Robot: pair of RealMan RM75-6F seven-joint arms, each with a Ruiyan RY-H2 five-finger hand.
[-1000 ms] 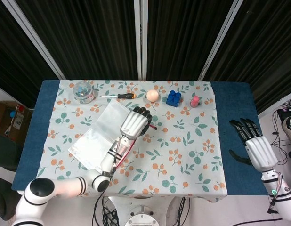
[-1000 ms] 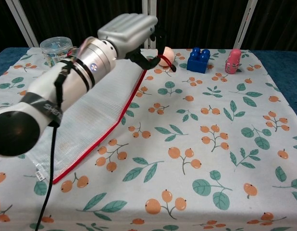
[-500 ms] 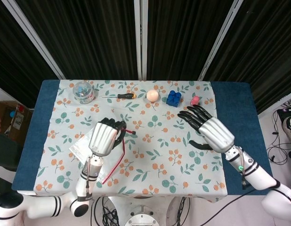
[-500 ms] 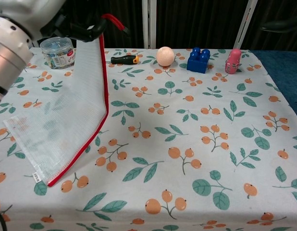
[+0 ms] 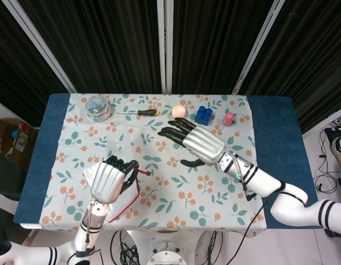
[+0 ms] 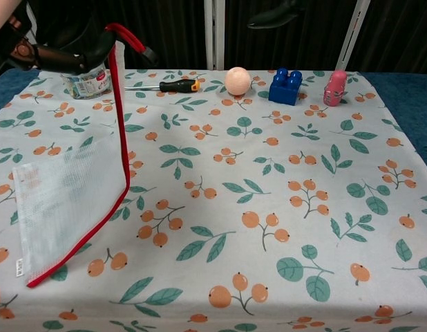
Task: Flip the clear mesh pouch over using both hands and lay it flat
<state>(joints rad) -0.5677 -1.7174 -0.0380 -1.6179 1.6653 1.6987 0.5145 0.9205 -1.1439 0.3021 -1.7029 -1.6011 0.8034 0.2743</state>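
1. Head view: the left hand [image 5: 108, 183] has drawn back toward the table's [image 5: 272, 118] near-left edge, grasping the clear mesh pouch [image 5: 92, 173] by its red edge; the right hand [image 5: 199, 142], released with fingers spread, has moved in over mid-table
2. Chest view: the pouch [image 6: 68, 190] now hangs steeper, its lower corner on the cloth
3. Behind: one jar [image 6: 86, 81], one screwdriver [image 6: 171, 86], one ball [image 6: 237, 81], one blue block [image 6: 285, 86], one pink figure [image 6: 334, 88]

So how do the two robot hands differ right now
The left hand grips the red-edged mesh pouch and lifts one end off the tablecloth; the right hand holds nothing. The left hand's fingers are curled in; the right hand's fingers are spread and extended. The left sits near the front-left, the right over the middle. Both are silver with dark fingers.
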